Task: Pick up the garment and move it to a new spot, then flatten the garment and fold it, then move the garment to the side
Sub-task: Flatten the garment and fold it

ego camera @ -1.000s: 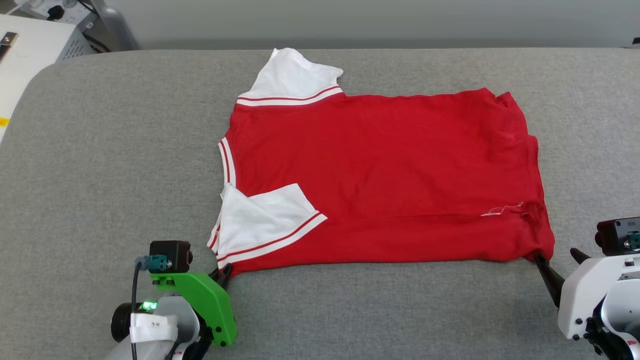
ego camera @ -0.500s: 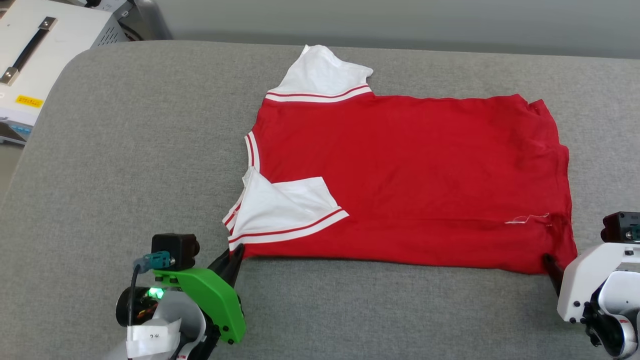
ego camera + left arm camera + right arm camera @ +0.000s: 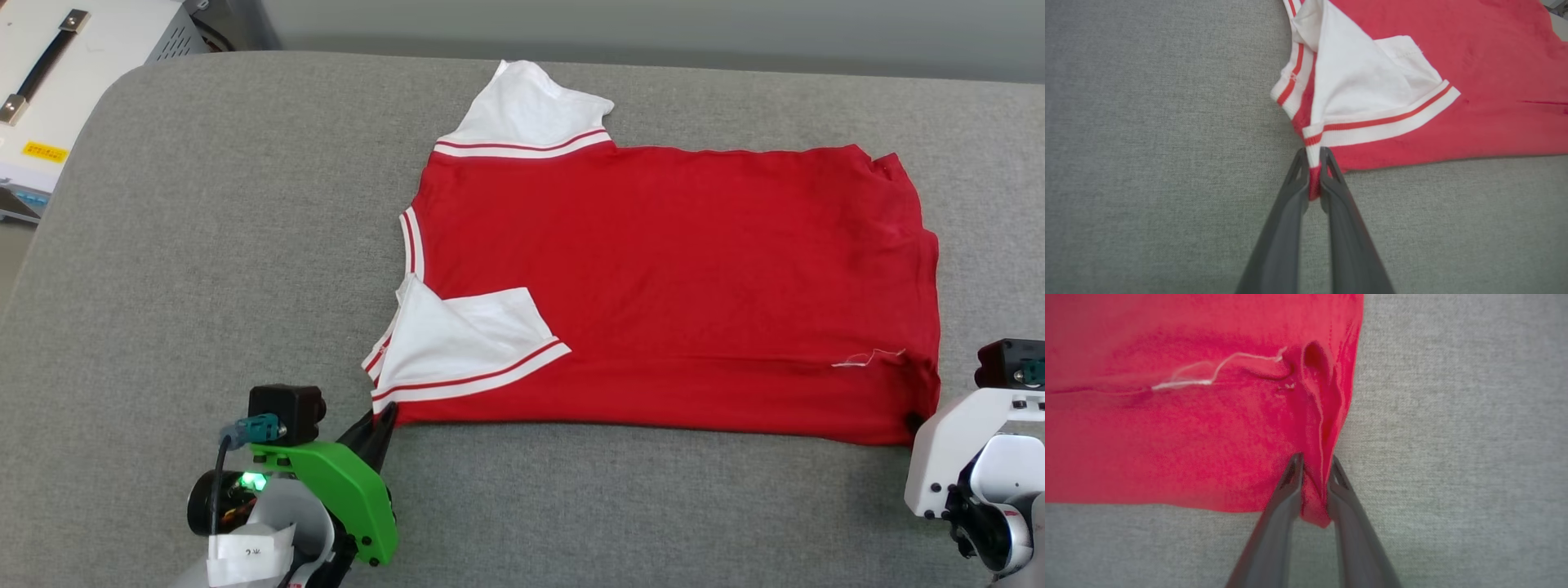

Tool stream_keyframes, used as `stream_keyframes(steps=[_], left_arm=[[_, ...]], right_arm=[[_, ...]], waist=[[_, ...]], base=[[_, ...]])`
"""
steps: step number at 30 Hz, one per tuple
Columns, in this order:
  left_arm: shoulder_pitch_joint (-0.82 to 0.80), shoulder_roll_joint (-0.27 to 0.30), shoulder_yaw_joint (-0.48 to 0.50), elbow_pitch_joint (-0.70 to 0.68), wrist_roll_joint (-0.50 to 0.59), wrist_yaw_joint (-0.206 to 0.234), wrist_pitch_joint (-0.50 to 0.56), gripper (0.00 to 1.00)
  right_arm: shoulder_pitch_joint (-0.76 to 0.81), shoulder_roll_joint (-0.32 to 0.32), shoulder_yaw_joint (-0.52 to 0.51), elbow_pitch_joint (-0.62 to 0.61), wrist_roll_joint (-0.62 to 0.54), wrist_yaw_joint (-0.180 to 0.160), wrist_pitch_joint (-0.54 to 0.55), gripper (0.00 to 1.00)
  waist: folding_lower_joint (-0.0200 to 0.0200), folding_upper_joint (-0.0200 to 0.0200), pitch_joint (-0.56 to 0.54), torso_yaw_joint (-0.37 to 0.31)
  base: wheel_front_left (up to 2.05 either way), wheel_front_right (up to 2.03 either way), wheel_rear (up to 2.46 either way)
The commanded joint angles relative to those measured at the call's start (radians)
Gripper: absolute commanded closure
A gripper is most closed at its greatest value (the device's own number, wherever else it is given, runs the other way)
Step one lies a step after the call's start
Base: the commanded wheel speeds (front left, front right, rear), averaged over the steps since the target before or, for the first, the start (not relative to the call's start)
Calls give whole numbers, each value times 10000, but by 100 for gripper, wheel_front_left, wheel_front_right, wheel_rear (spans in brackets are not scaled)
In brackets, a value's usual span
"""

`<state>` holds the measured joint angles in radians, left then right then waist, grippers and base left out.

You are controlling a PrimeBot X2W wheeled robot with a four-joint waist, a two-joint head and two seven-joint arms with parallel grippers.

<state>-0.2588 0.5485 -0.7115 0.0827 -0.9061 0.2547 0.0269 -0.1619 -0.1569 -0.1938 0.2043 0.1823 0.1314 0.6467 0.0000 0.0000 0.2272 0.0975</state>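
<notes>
"Since the garment (image 3: pixel 669 286) lies spread flat on the grey surface (image 3: pixel 204 245), why would each arm take a corner of its near edge?"

"Most likely to carry that edge over for a fold. A hold at both ends would keep the hem straight as it lifts. The left gripper (image 3: pixel 1312 154) has its fingers (image 3: pixel 1294 196) pressed together on the corner just below the striped cuff of the white sleeve (image 3: pixel 1363 85), which is folded in over the red body just beyond the tips."

"And the right gripper (image 3: pixel 1316 459)?"

"Its fingers (image 3: pixel 1286 498) stand a little apart, with a bunched fold of the red hem corner pinched between them. A loose white thread (image 3: pixel 1208 373) trails just ahead of the tips, toward the garment's middle."

"Does the cloth hang free anywhere?"

"No. Everything beyond both pairs of tips rests on the surface, so the lift seems not yet begun. The other sleeve (image 3: pixel 526 110) sticks out at the far edge, well apart from either grip."
</notes>
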Motion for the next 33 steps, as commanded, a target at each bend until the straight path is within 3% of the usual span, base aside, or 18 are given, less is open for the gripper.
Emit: stream_keyframes(steps=[1,10,21,33], left_arm=[[-30,104,7,73,35,-26,-41,100],[333,160,-202,574,-115,-153,116,100],[1466,509,-519,373,-494,-58,528,100],[1655,369,-860,678,-641,-173,904,100]], right_arm=[[50,22,14,240,85,-7,66,100],[292,-393,23,-16,433,-7,153,100],[1859,-1142,303,-1583,1300,-7,1691,100],[2693,-881,280,-1879,1340,-7,1972,100]], waist=[[0,0,-72,-44],[0,0,-897,-221],[0,0,-1762,-263],[0,0,-1702,-300]], base=[[0,0,0],[0,0,0],[0,0,0],[0,0,0]])
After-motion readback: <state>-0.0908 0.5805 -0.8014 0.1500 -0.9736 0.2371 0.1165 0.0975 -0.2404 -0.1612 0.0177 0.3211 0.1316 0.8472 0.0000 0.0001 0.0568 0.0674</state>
